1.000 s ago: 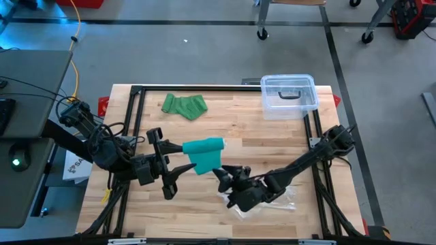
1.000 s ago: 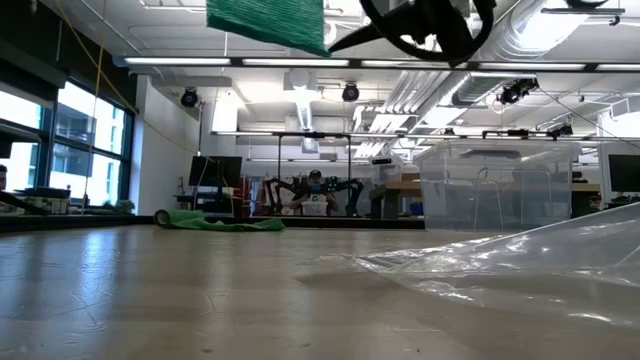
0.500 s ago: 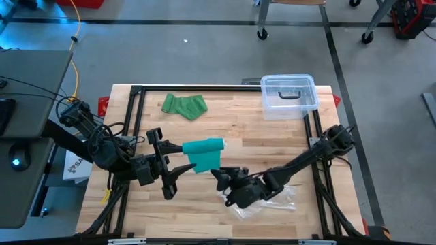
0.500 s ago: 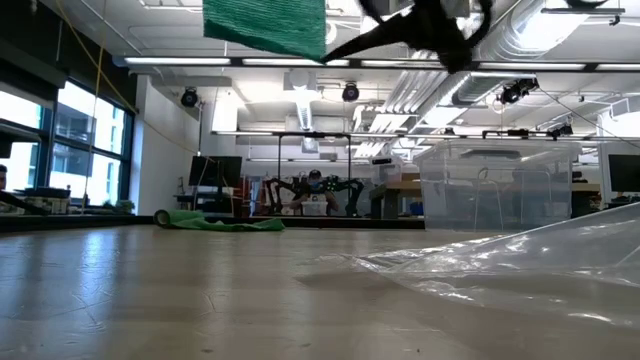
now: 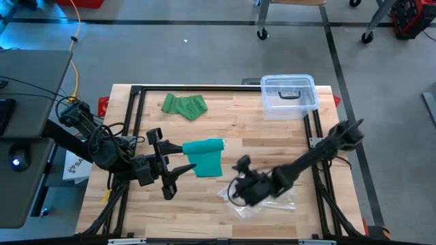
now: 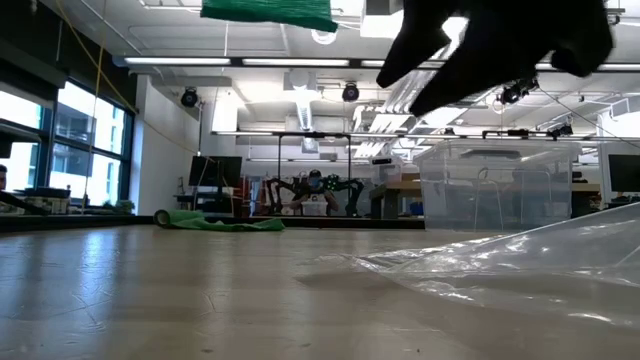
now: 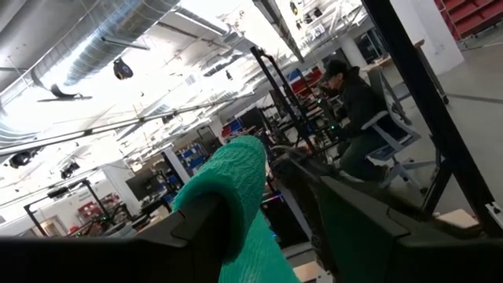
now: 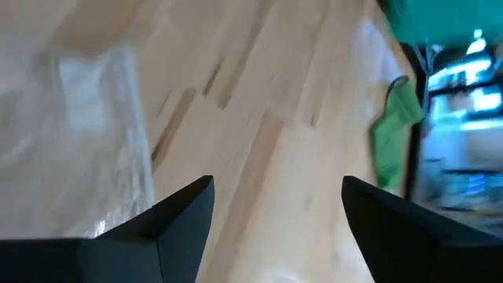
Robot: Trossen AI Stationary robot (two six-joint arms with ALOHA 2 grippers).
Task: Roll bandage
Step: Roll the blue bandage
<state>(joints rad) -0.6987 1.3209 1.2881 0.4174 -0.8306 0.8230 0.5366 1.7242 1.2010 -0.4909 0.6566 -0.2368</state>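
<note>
A teal-green bandage (image 5: 204,146), partly rolled, is held up in the air over the table's middle by my left gripper (image 5: 182,156), which is part open, with one finger inside the roll. Its loose tail (image 5: 208,165) hangs from the roll, and its lower edge shows at the top of the low view (image 6: 270,10). The roll (image 7: 232,185) sits on one left finger, with the other apart from it. My right gripper (image 5: 237,178) stands open to the right of the tail, over a clear plastic wrapper (image 5: 262,201), touching nothing; the right wrist view shows its fingers (image 8: 275,192) apart. My left gripper carries the roll on one finger put into its left end (image 7: 236,220). The fingers come about level from the table's left, and the roll runs on along one of them. The bandage is lifted clear of the table, with its tail hanging slack.
A second, crumpled green bandage (image 5: 184,105) lies at the far left of the table. A clear lidded plastic box (image 5: 289,95) stands at the far right corner. The plastic wrapper (image 6: 520,265) lies near the front right. A black frame rail (image 5: 204,88) runs along the table's edges.
My right gripper has drawn back from the bandage's tail toward the table's right edge, rolling about its own axis and staying open. The tail, which narrowed toward that gripper before, now hangs squarer, and its lower edge stands higher in the low view.
</note>
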